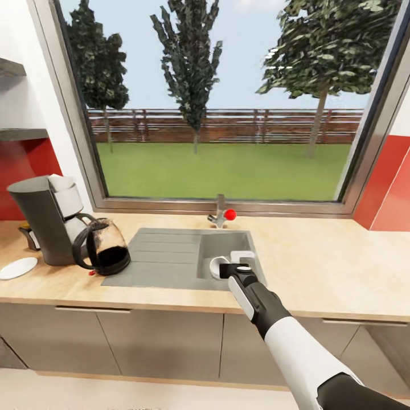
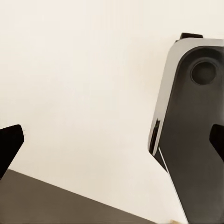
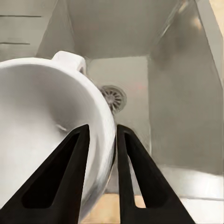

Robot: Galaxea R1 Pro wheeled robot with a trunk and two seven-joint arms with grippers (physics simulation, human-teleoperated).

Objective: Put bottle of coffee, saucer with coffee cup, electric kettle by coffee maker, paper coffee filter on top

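Right gripper (image 3: 101,154) was above the sink (image 1: 171,256) basin, jaws pinched narrow on the coffee cup (image 3: 42,121) wall: one finger inside the rim, one outside. Cup was tilted, handle toward the drain (image 3: 113,98). Left gripper (image 2: 112,140) jaws stood wide, gripping nothing. On the countertop (image 1: 319,267), left of sink: coffee maker (image 1: 48,225), electric kettle (image 1: 103,247) touching it, saucer (image 1: 17,267) near the maker's other side, bare.
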